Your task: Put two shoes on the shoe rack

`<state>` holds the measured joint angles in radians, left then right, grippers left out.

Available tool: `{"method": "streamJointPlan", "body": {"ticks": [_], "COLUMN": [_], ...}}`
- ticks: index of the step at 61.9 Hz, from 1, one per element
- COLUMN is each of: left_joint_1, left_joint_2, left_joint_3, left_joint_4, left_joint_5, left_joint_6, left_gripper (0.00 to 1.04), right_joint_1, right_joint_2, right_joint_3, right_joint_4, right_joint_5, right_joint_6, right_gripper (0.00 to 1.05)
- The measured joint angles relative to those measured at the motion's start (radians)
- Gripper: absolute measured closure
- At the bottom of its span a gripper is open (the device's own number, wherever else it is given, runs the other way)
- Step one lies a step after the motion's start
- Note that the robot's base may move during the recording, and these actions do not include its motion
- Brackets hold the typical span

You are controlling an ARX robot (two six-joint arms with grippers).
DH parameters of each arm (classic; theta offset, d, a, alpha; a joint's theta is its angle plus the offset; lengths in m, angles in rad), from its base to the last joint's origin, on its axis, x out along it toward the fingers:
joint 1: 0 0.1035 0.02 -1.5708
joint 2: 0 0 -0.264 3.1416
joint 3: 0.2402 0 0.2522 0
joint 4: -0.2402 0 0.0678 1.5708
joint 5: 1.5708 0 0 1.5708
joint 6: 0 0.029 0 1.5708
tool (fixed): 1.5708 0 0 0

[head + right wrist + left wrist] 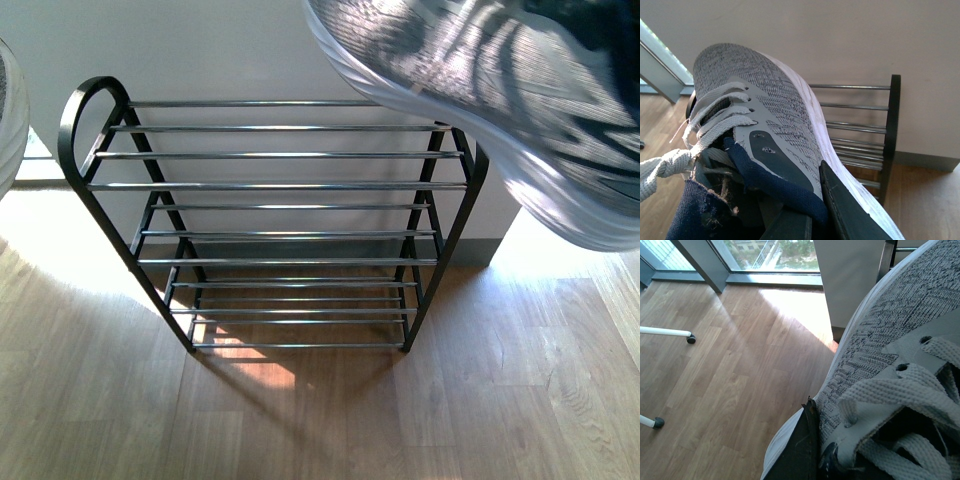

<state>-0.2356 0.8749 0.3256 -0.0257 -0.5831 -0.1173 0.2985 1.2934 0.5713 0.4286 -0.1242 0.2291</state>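
Note:
The shoe rack (270, 185) stands against the wall ahead, a black frame with chrome bars, all tiers bare. One grey knit sneaker (480, 90) hangs large and blurred over the rack's top right corner. In the right wrist view that sneaker (770, 115) shows its navy collar, and my right gripper (810, 205) is shut on its side wall, one black finger (850, 215) outside against the white sole. The rack's end (890, 130) lies just behind it. A second grey knit sneaker (890, 355) is clamped in my left gripper (815, 442); only its sole edge (8, 110) shows in the front view.
Wood floor (320, 420) spreads in front of the rack, with a sunlit patch under it. A white wall (250, 50) backs the rack. In the left wrist view a floor-level window (770, 255) and two white legs with castors (690, 338) stand off to the side.

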Motion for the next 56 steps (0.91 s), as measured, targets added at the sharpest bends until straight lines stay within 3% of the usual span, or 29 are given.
{"method": "streamJointPlan", "body": {"ticks": [8, 22, 41, 56], "left_joint_1": [0.0, 0.0, 0.0, 0.0], "left_joint_2": [0.0, 0.0, 0.0, 0.0], "left_joint_3": [0.0, 0.0, 0.0, 0.0], "left_joint_4": [0.0, 0.0, 0.0, 0.0], "left_joint_5": [0.0, 0.0, 0.0, 0.0], "left_joint_6": [0.0, 0.0, 0.0, 0.0], "left_gripper": [1.03, 1.03, 1.03, 1.03], "right_joint_1": [0.058, 0.074, 0.029, -0.049], "right_joint_2": [0.227, 0.6, 0.909, 0.964], "right_joint_3": [0.177, 0.492, 0.829, 0.89], "right_joint_4": [-0.013, -0.117, -0.259, -0.321], "right_joint_5": [0.064, 0.115, 0.212, 0.298], "right_joint_6": [0.082, 0.238, 0.37, 0.467], "right_gripper": [1.03, 1.03, 1.03, 1.03]}}
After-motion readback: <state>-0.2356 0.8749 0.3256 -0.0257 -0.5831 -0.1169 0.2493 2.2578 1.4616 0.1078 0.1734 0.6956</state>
